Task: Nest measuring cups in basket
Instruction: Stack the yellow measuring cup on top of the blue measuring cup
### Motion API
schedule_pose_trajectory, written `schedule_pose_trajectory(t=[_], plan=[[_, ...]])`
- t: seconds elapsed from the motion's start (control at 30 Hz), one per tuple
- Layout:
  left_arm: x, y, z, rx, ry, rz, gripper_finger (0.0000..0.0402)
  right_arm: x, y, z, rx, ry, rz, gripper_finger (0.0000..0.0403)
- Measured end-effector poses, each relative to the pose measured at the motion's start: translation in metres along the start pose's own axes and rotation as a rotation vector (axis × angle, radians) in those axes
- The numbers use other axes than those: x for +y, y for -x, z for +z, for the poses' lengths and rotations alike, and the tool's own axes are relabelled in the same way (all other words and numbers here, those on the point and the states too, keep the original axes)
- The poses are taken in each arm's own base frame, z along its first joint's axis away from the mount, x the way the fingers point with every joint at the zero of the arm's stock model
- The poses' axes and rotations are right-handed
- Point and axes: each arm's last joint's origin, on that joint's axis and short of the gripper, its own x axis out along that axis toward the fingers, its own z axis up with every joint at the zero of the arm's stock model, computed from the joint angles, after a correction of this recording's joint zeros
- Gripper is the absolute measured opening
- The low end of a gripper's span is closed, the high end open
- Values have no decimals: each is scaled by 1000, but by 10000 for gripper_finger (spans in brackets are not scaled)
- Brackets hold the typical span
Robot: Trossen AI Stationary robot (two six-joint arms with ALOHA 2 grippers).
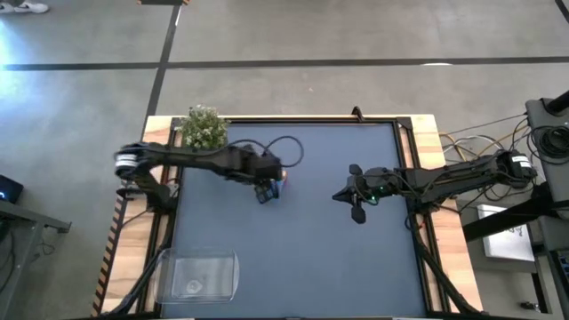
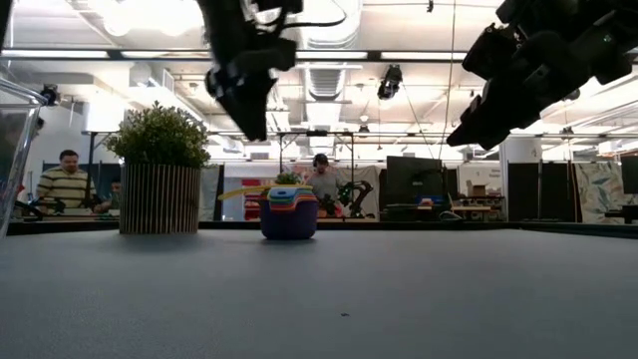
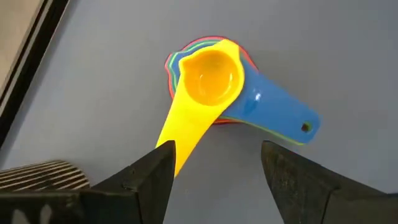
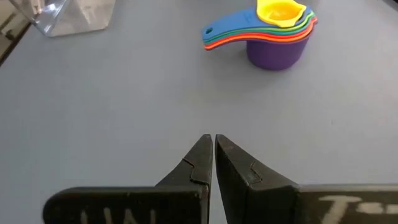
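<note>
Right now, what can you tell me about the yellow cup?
The yellow cup is small, shiny plastic, round and empty. It sits upright on top of the nested stack, inside the blue cup. Its flat handle sticks out a different way from the others. Nothing grips it; the left gripper hangs open above.

light: bright overhead | shadows: soft | arms: backlit silhouettes, low view
</note>
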Motion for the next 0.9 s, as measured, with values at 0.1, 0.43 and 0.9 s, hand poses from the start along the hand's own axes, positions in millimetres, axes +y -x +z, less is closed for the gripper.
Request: schedule_pose_trajectory(t=[0.1,0.43,0.9], plan=[[6,-6,-19,-69,-24,-30,220,1,0,1,-6,3,-2,9],[13,-34,-44,-25,-136,-17,225,2,0,6,-62,7,3,9],[27,-68,-33,62,-226,82,302,2,0,7,-73,8,4,9]])
